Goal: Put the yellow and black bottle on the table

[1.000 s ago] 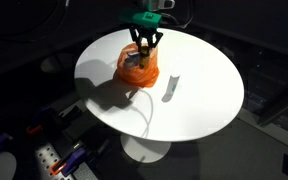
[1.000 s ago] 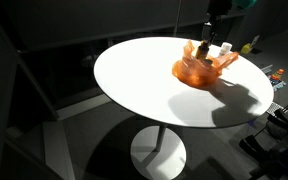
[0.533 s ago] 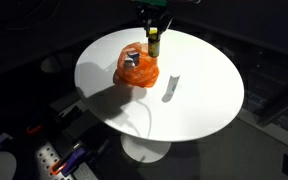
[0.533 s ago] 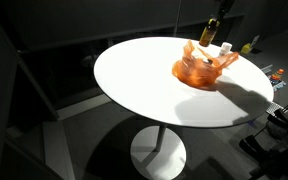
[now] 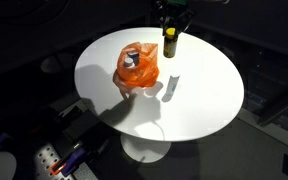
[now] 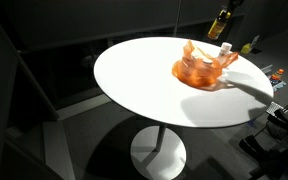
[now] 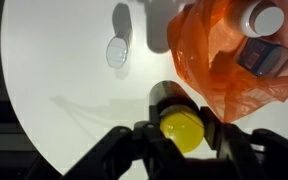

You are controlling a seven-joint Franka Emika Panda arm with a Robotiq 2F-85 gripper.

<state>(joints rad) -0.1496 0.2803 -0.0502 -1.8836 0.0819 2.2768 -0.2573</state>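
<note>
My gripper [image 7: 181, 122] is shut on the yellow and black bottle [image 7: 176, 118], a dark bottle with a yellow cap. It holds the bottle in the air above the round white table [image 5: 199, 105], beside the orange plastic bag [image 5: 137, 65]. The bottle also shows in both exterior views [image 5: 170, 43] [image 6: 217, 25], hanging under the gripper [image 5: 171, 20]. In the wrist view the bag [image 7: 224, 60] lies next to the bottle and holds a white-capped container [image 7: 266, 22].
A small white upright object [image 5: 171, 86] stands on the table near the bag; it also shows in the wrist view [image 7: 117, 50]. The orange bag [image 6: 201, 66] sits near the table's middle. Cluttered gear lies on the floor around the table.
The gripper has lifted the bottle out of the orange bag and carried it up and sideways, away from the bag. The bag stays on the table.
</note>
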